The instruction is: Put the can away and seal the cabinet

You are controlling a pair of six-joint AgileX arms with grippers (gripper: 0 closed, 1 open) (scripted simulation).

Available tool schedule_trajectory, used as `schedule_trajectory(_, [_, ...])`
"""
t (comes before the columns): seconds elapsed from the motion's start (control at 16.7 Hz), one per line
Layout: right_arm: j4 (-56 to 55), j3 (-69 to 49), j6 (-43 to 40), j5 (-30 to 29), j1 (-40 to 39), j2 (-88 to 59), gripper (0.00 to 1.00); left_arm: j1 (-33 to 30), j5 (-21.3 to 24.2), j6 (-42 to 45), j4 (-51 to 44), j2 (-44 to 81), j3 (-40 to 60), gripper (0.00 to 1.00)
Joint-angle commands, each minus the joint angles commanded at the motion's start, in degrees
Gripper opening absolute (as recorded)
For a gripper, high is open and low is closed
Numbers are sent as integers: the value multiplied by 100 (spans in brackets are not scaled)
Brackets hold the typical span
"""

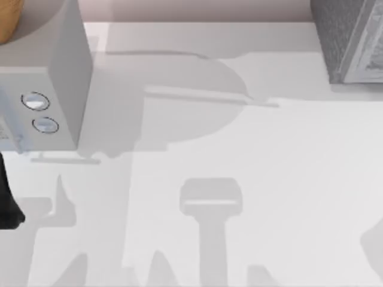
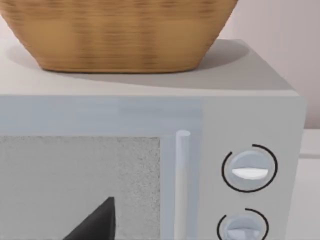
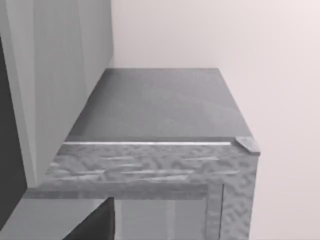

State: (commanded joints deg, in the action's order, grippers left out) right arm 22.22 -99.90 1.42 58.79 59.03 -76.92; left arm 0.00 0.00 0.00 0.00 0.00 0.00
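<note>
White table [image 1: 251, 179], microwave [image 1: 42, 89] with 2 dials at far left, grey cabinet [image 1: 353, 42] well right of microwave

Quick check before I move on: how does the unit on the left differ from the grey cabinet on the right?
The microwave is pale and smooth; the grey cabinet is darker, with a mottled, textured skin. The microwave's front has two round dials and a vertical bar handle; no dials show on the cabinet. A wicker basket sits on the microwave. Both are box-shaped and stand toward the back of the table, on opposite sides.
</note>
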Motion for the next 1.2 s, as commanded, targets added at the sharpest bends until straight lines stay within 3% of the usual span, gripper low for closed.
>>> schedule_trajectory(0.18, [38,-63,134,-453,-541,-53,100,0,0,0,0,0,0,100])
schedule_trajectory(0.42, [116,-178,358,-1654,-2065,-133,100,0,0,0,0,0,0,100])
schedule_trajectory(0.84, [214,-241,470,-4674,-5423,-76,100,0,0,0,0,0,0,100])
schedule_trajectory(1.2, [259,-87,220,-7151,-7544,130,100,0,0,0,0,0,0,100])
